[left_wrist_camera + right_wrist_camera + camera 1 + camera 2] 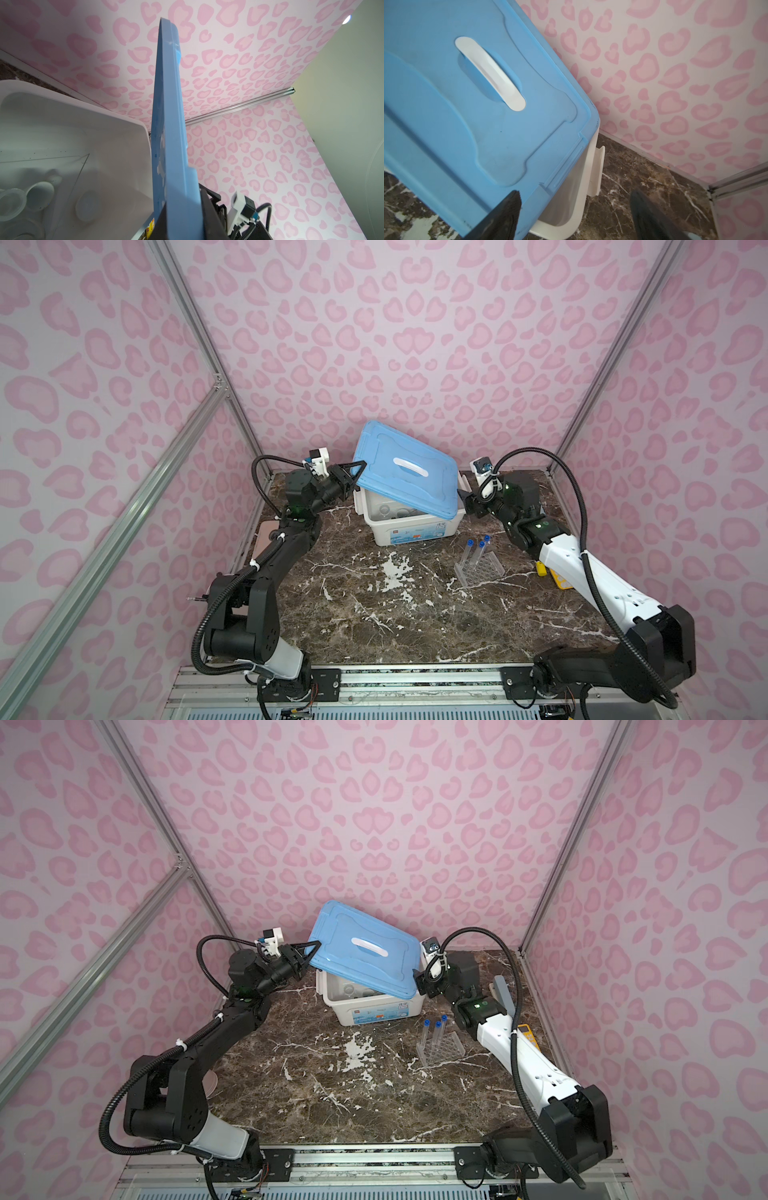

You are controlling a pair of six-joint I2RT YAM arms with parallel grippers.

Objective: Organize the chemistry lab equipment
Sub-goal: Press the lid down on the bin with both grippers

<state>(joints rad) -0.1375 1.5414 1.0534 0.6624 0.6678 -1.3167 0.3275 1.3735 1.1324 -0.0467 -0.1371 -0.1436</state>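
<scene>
Lid (415,493) in left claw (359,475); bin label (415,534) seemingly illegible

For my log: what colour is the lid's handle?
White: oval handle on the blue plastic lid, clearest in the right wrist view.

Blue-capped tubes (477,551) upright in clear rack (485,572)

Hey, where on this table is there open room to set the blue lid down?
The widest bare table lies in front of the white bin, between the left arm and the tube rack. The near strip by the rail is also free. The right side is crowded: rack, yellow calculator, right arm.
</scene>
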